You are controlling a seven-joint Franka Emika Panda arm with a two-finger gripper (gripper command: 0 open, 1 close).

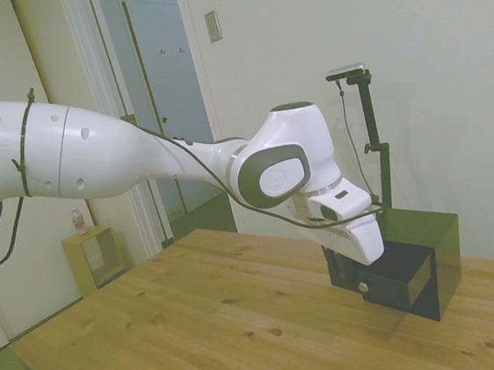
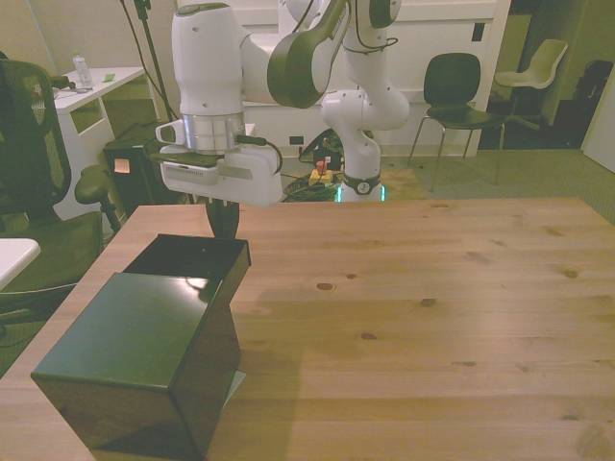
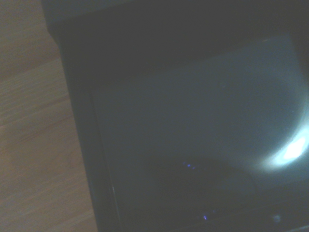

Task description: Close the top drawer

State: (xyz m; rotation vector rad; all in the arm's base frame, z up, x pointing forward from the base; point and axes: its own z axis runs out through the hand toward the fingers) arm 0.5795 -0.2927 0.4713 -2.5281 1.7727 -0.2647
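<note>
The top drawer (image 1: 389, 274) stands pulled out of the black cabinet (image 2: 144, 365) with the gripper (image 1: 344, 263) at its front, jaws closed and holding nothing; the drawer looks light and rigid, best pushed on its flat front beside the knob (image 1: 363, 288).
</note>
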